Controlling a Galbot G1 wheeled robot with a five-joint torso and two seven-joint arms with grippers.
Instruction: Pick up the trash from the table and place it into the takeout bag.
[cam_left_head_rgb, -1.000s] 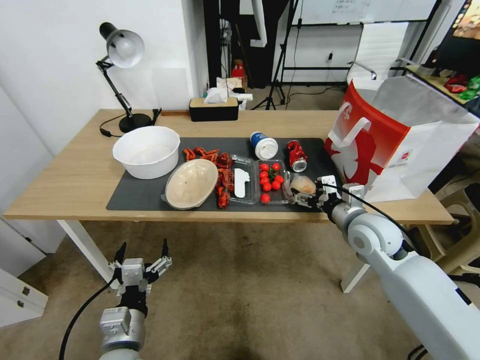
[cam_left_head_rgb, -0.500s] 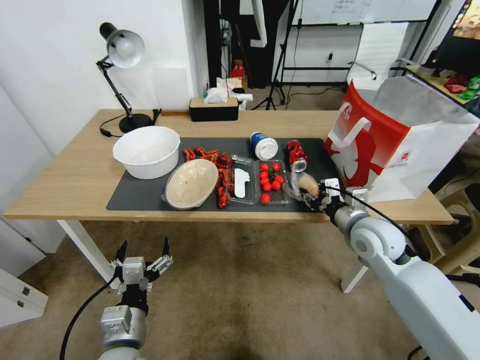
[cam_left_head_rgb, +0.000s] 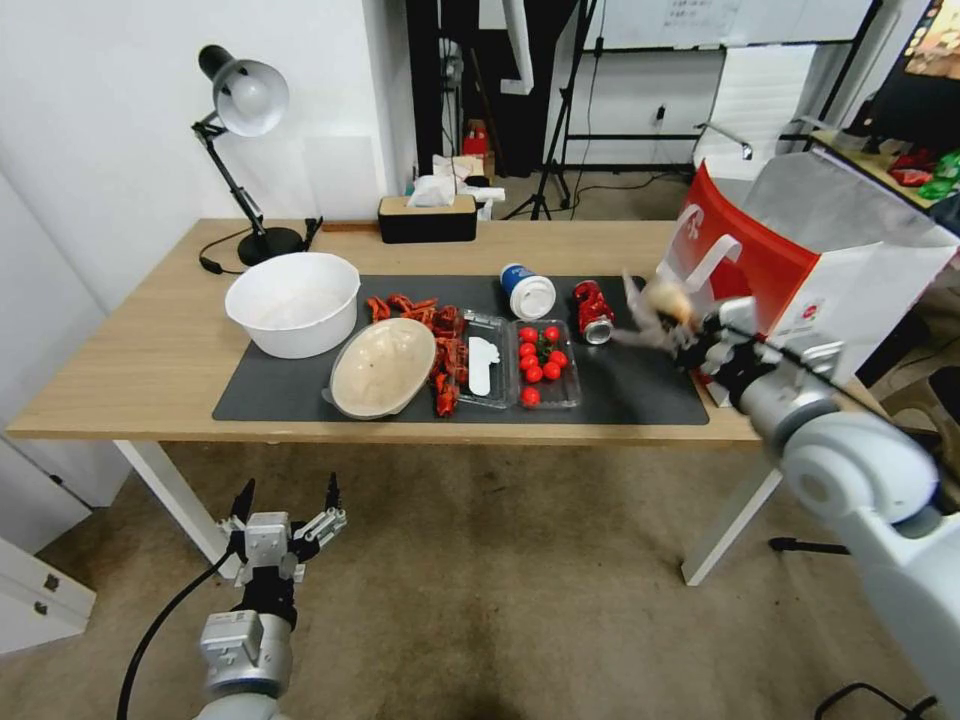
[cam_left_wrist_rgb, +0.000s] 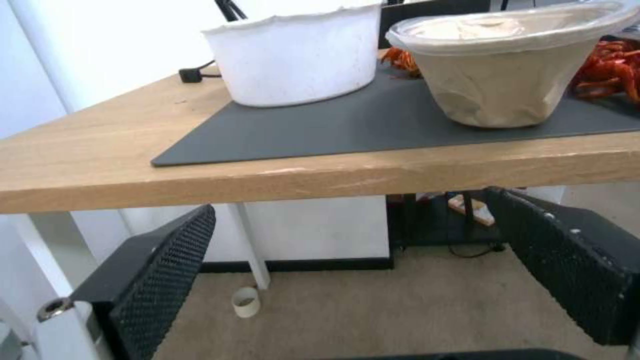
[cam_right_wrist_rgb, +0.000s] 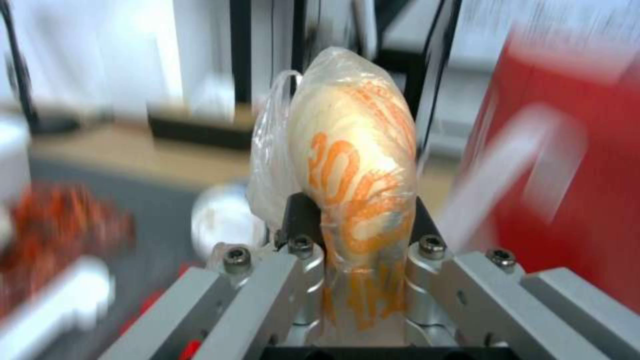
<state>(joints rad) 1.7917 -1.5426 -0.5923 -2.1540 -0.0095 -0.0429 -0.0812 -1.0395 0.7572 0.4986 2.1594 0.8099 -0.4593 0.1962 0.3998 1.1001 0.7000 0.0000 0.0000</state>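
My right gripper (cam_left_head_rgb: 683, 325) is shut on a crumpled clear wrapper with orange print (cam_right_wrist_rgb: 353, 165), held in the air above the mat's right end, just left of the red-and-white takeout bag (cam_left_head_rgb: 790, 270). The wrapper (cam_left_head_rgb: 662, 302) sticks out toward the bag's white handle. On the dark mat (cam_left_head_rgb: 280, 385) of the table (cam_left_head_rgb: 130, 350) lie a crushed red can (cam_left_head_rgb: 592, 310), a blue-white cup (cam_left_head_rgb: 527, 290) on its side and a beige shallow bowl (cam_left_head_rgb: 382, 366). My left gripper (cam_left_head_rgb: 285, 512) hangs open below the table's front edge, left of centre.
A white bowl (cam_left_head_rgb: 293, 302), red crayfish shells (cam_left_head_rgb: 430, 330), a clear tray of tomatoes (cam_left_head_rgb: 542, 362) and another clear tray (cam_left_head_rgb: 486, 372) share the mat. A desk lamp (cam_left_head_rgb: 240, 150) and tissue box (cam_left_head_rgb: 428, 216) stand at the back. The left wrist view faces the table edge (cam_left_wrist_rgb: 320, 177).
My right gripper has lifted the wrapper off the mat's front right part and carried it up and right, close to the bag. The left arm stayed put.
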